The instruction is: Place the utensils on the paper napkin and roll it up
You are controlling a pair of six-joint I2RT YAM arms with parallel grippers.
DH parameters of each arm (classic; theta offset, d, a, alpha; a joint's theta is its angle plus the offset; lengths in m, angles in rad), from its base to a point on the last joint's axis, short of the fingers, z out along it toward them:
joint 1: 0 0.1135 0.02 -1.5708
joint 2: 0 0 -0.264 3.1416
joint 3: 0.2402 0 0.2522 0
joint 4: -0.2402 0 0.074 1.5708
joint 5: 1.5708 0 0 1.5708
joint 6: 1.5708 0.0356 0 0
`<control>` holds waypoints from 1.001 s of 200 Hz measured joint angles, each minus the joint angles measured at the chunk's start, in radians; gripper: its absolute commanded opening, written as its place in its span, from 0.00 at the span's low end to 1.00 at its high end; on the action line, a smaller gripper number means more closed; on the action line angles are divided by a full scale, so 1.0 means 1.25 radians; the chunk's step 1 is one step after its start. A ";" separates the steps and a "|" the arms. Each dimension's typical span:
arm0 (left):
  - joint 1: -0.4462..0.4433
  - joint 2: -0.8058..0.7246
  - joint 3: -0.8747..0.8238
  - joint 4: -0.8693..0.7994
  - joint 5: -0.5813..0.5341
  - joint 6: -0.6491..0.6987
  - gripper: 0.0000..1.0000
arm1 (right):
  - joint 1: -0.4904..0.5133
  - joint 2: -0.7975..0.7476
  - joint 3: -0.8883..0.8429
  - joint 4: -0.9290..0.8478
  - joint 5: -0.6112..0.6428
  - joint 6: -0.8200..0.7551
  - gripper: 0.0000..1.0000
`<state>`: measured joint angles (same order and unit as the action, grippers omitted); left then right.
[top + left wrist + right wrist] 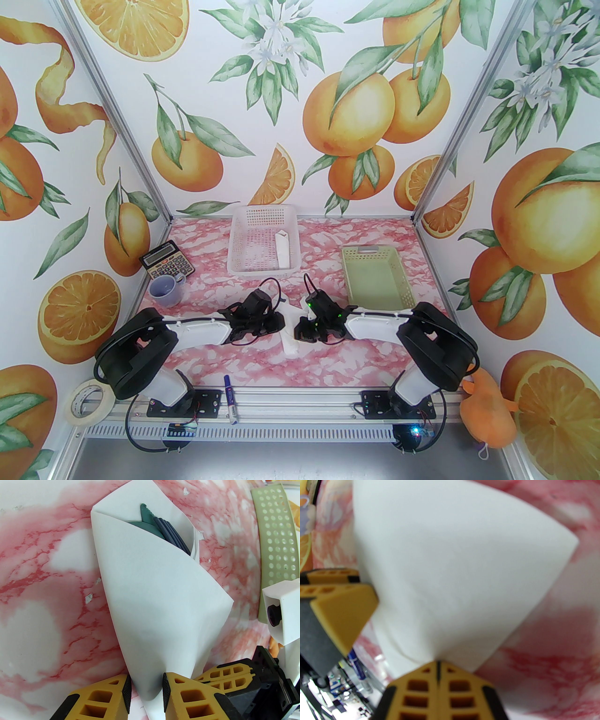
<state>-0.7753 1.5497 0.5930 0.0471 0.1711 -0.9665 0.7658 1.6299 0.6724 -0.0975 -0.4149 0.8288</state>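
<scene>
Paper napkin, rolled round the utensils, runs lengthwise away from the left tool, whose jaws straddle its narrow end, grip unclear; right tool closed at its flap.

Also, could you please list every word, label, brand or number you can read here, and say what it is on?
No text here can be read.
Calculator: markings on the keys and face, too small to read.
Marker pen: label on the barrel, too small from above and blurred in the right wrist view.
</scene>
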 measured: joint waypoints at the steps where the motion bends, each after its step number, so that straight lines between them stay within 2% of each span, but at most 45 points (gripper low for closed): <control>1: 0.000 0.000 0.000 0.000 0.000 0.000 0.34 | 0.000 0.000 0.000 0.001 0.000 0.000 0.00; 149: -0.002 0.028 0.009 0.038 0.021 -0.042 0.34 | 0.000 0.000 -0.006 0.018 0.000 0.000 0.00; 200: -0.002 0.031 0.009 0.040 0.023 -0.042 0.30 | 0.000 0.001 -0.008 0.024 0.000 0.000 0.00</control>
<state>-0.7784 1.5883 0.6044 0.0971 0.2001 -1.0183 0.7654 1.6306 0.6624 -0.0677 -0.4149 0.8291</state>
